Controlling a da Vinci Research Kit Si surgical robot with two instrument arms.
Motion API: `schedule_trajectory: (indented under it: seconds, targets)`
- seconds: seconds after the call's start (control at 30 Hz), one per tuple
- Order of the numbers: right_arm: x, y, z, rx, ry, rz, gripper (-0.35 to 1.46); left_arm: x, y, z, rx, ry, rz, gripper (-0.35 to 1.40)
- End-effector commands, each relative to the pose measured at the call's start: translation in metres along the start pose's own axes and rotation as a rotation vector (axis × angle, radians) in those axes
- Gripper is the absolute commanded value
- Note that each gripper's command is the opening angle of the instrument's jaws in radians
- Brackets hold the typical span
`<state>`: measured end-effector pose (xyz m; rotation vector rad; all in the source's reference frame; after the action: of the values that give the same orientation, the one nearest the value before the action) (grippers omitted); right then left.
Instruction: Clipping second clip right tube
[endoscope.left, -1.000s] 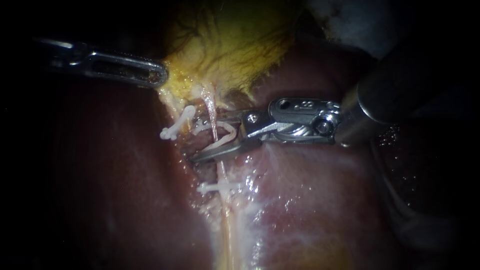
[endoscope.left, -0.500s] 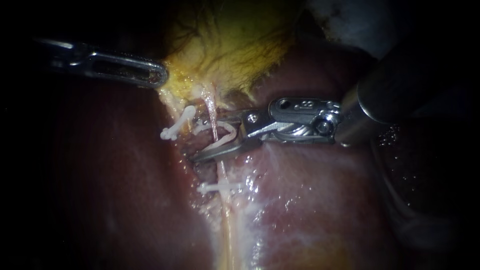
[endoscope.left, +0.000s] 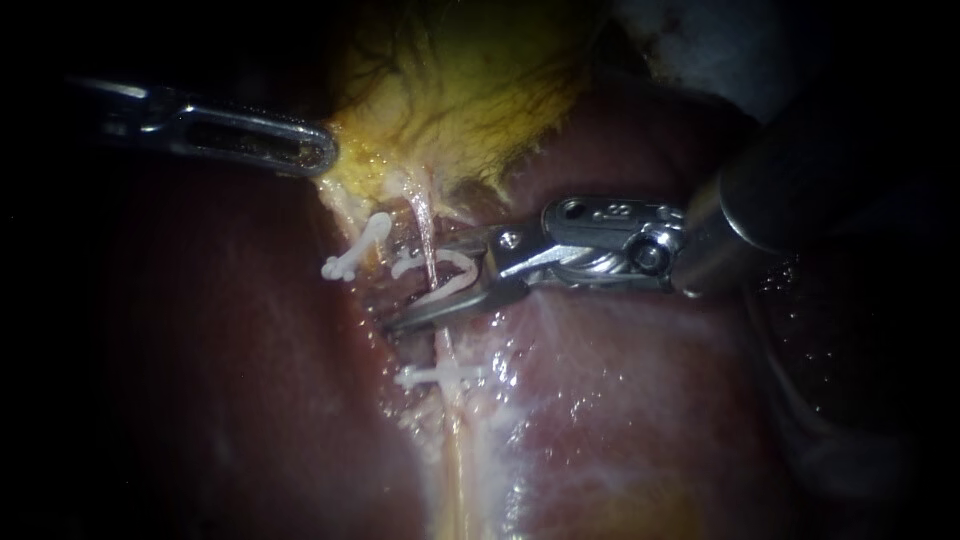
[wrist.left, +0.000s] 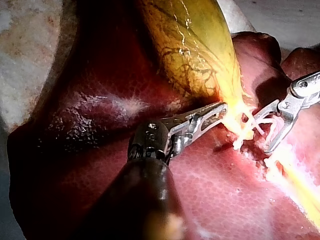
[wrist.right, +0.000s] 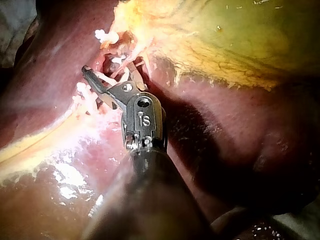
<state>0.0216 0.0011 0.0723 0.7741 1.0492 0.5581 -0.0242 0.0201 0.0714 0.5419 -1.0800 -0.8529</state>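
Judging from the wide liver (endoscope.left: 620, 400) that lies under the right tube (endoscope.left: 426, 225), and from the yellow gallbladder (endoscope.left: 470, 90) out of which this tube comes, I think the step is near its end but not finished. My left instrument (endoscope.left: 315, 150) is clenched on the narrow edge of the gallbladder, to the side of the tube, and I believe it holds the tube stretched. My right instrument (endoscope.left: 415, 285) reaches across the tube. Its jaws grasp a loaded clip (endoscope.left: 455, 268), which stands open with the tube between its two legs.

One closed clip (endoscope.left: 435, 377) already sits across the same tube, further from the gallbladder and a little apart from the jaws. Another closed clip (endoscope.left: 355, 250) lies just beside the tube, on the side of my left instrument; on what it sits I cannot see well.

What is left, in my opinion, is to squeeze the jaws until the loaded clip locks on the tube, then to let it go and draw the instrument away.
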Motion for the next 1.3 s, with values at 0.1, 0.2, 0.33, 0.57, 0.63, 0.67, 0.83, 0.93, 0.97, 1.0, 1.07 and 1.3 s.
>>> schedule_trajectory:
  seconds: [0.1, 0.2, 0.33, 0.57, 0.63, 0.67, 0.83, 0.93, 0.97, 1.0, 1.07, 1.3]
  targets:
    - [-0.0002, -0.0002, 0.0000, 0.029, -0.005, 0.013, 0.51, 0.0000, 0.0000, 0.0000, 0.001, 0.000, 0.000, -0.35]
    - [-0.0004, -0.0004, 0.0000, 0.059, -0.008, 0.030, 0.51, 0.0000, 0.0000, 0.0000, 0.001, 0.000, 0.000, -0.35]
    - [-0.0008, -0.0007, 0.0001, 0.088, -0.018, 0.039, 0.51, 0.0000, 0.0000, 0.0000, 0.001, 0.000, 0.000, -0.35]
    - [-0.0018, -0.0011, 0.0004, 0.102, -0.023, 0.056, 0.51, 0.0000, 0.0000, -0.0001, 0.000, 0.000, 0.000, -0.35]
    - [-0.0020, -0.0013, 0.0004, 0.104, -0.022, 0.061, 0.51, 0.0000, 0.0000, -0.0001, 0.001, 0.000, 0.000, -0.35]
    - [-0.0021, -0.0013, 0.0004, 0.105, -0.023, 0.066, 0.51, 0.0000, 0.0000, -0.0001, 0.001, 0.000, 0.000, -0.35]
    - [-0.0024, -0.0017, 0.0004, 0.113, -0.016, 0.081, 0.51, 0.0000, 0.0000, -0.0001, 0.001, 0.000, 0.000, -0.35]
    - [-0.0025, -0.0020, 0.0005, 0.116, -0.008, 0.086, 0.51, 0.0000, 0.0000, -0.0001, 0.001, 0.000, 0.000, -0.35]
    - [-0.0026, -0.0021, 0.0006, 0.118, -0.006, 0.091, 0.51, 0.0000, 0.0000, -0.0001, 0.001, 0.000, 0.000, -0.35]
    - [-0.0027, -0.0021, 0.0006, 0.120, -0.004, 0.090, 0.51, 0.0000, 0.0000, -0.0001, 0.001, 0.000, 0.000, -0.35]
    - [-0.0028, -0.0022, 0.0007, 0.125, -0.005, 0.094, 0.51, 0.0000, 0.0000, -0.0001, 0.001, 0.000, 0.000, -0.35]
    - [-0.0034, -0.0023, 0.0009, 0.141, -0.004, 0.109, 0.50, 0.0000, 0.0000, -0.0001, 0.001, 0.000, 0.000, -0.35]
